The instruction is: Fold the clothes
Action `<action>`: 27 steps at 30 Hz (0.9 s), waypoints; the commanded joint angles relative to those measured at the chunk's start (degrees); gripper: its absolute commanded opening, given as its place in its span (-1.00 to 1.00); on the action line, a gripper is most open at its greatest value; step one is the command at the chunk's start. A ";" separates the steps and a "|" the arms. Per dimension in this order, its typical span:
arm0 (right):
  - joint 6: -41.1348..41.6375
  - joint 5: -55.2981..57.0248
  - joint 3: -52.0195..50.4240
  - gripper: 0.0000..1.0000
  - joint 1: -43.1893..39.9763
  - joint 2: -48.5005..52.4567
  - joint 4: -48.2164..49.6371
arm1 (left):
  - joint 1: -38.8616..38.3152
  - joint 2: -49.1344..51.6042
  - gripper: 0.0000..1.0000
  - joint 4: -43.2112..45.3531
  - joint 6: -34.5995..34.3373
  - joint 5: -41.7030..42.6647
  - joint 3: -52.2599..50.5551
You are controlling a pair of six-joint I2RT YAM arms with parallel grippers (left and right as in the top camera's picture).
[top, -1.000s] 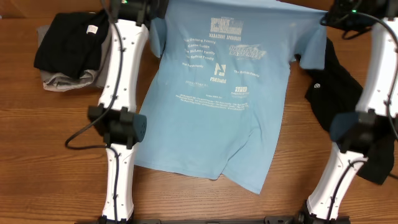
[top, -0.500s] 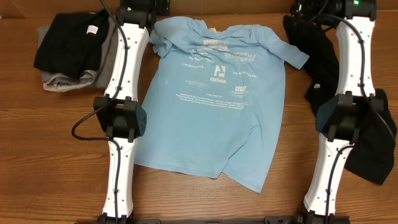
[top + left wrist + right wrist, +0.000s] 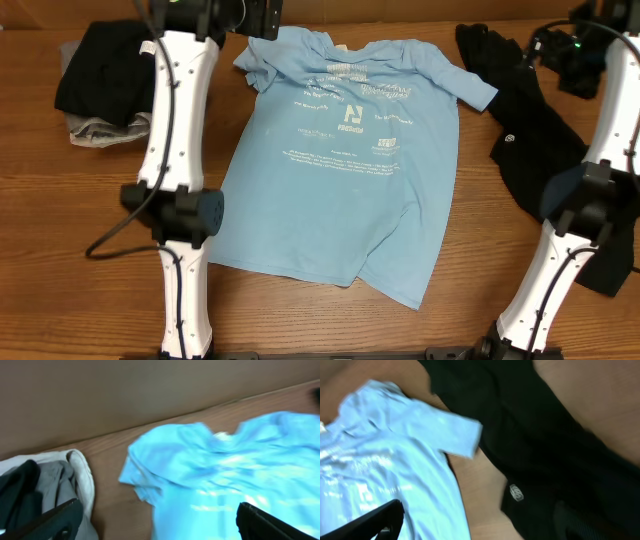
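Note:
The light blue T-shirt (image 3: 345,150) lies spread flat on the wooden table, printed side up, collar at the far edge. My left gripper (image 3: 262,18) hovers open above its far left shoulder. In the left wrist view the dark fingers (image 3: 55,520) stand wide apart over the shirt's sleeve (image 3: 165,465), with nothing between them. My right gripper (image 3: 548,50) hangs open at the far right. Its wrist view shows the shirt's right sleeve (image 3: 445,435) and a black garment (image 3: 545,435) below, with nothing held.
A folded pile of black on grey cloth (image 3: 100,80) sits at the far left, also seen as the pile (image 3: 45,485) in the left wrist view. The black garment (image 3: 535,140) sprawls along the right side under the right arm. A brown wall (image 3: 150,390) backs the table.
Both grippers opened and let go of the shirt's shoulders. The shirt dropped flat. The left arm rose slightly and the right arm drew back toward the near edge, away from the shirt.

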 commanded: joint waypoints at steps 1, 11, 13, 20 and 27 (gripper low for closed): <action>0.50 -0.13 -3.26 0.78 -0.42 -2.32 -1.92 | -0.37 -1.42 1.00 -2.97 -1.90 4.68 0.59; 0.04 -0.11 -16.98 -0.30 -0.66 -2.29 2.62 | -2.58 -1.31 1.00 -5.86 -3.23 4.66 -0.04; 0.04 -0.11 -19.71 -0.46 -0.66 -2.29 5.14 | -3.19 -1.31 1.00 -5.95 -3.23 4.31 -0.04; 0.09 -0.61 -31.98 -0.58 -0.66 -2.29 16.72 | -4.81 -1.22 1.00 -5.53 -3.26 4.13 -0.98; 1.27 0.42 -39.69 -0.62 -1.33 -2.19 27.93 | -5.62 -1.16 1.00 -5.07 -3.26 4.15 -3.32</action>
